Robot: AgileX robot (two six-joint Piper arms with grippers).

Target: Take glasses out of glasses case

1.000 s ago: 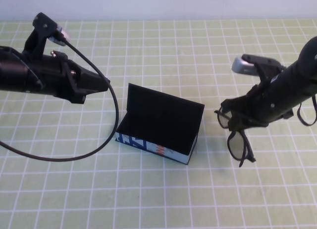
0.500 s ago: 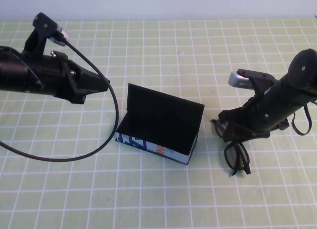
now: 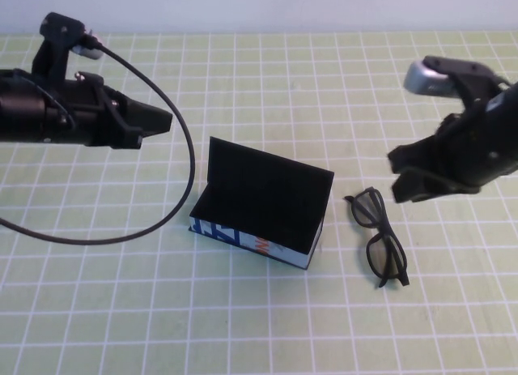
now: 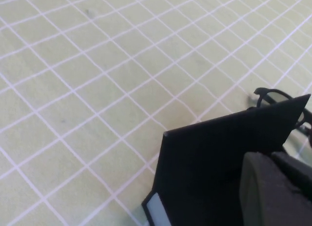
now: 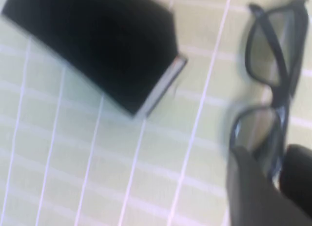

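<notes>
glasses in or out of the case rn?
Out. The glasses lie flat on the mat right of the open, empty glasses case. The right gripper hangs above them, jaws open; the left gripper is parked far left.

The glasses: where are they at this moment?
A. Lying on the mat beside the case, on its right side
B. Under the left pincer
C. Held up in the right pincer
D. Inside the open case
A. The glasses lie flat on the mat, right of the open glasses case; the right pincer is above them, open and empty, and the left pincer is far off to the left.
</notes>
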